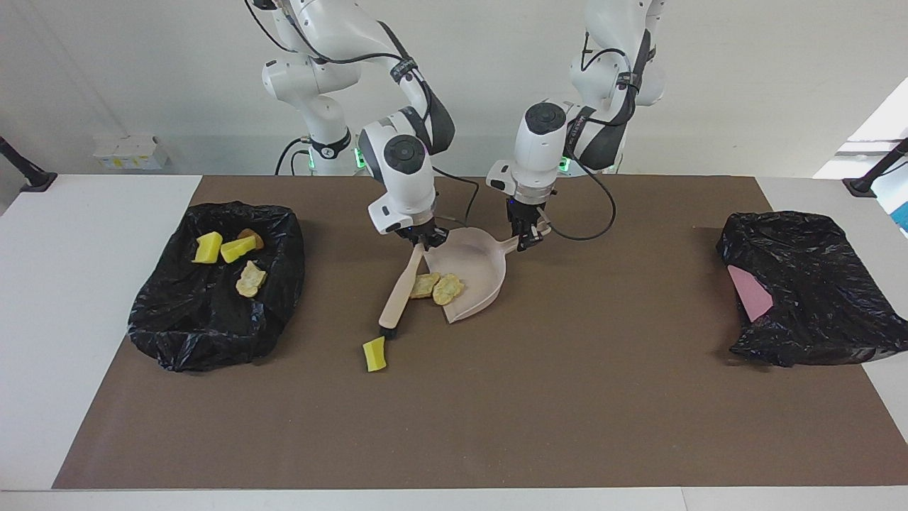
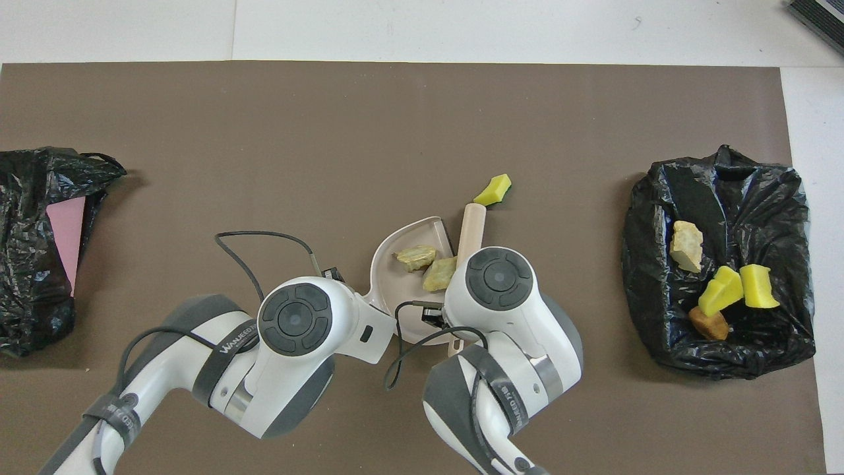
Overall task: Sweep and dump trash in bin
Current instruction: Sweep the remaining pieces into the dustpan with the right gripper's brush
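Observation:
My left gripper (image 1: 528, 240) is shut on the handle of the pale pink dustpan (image 1: 477, 257), whose mouth faces the right arm's end of the table. My right gripper (image 1: 423, 241) is shut on the wooden brush (image 1: 399, 289), which lies against the pan's mouth. Two beige chunks (image 1: 424, 285) (image 1: 448, 289) lie in the pan; the overhead view shows them there too (image 2: 415, 257). One yellow sponge bit (image 1: 374, 354) lies on the mat just past the brush head, outside the pan. The black-lined bin (image 1: 177, 333) holds two yellow bits (image 1: 208, 248), a brown lump (image 1: 250, 235) and a beige chunk (image 1: 250, 278).
A second black bag (image 1: 816, 312) with a pink thing (image 1: 750, 297) in it lies at the left arm's end of the table. A brown mat (image 1: 496, 411) covers the table's middle. In the overhead view both wrists hide the grippers.

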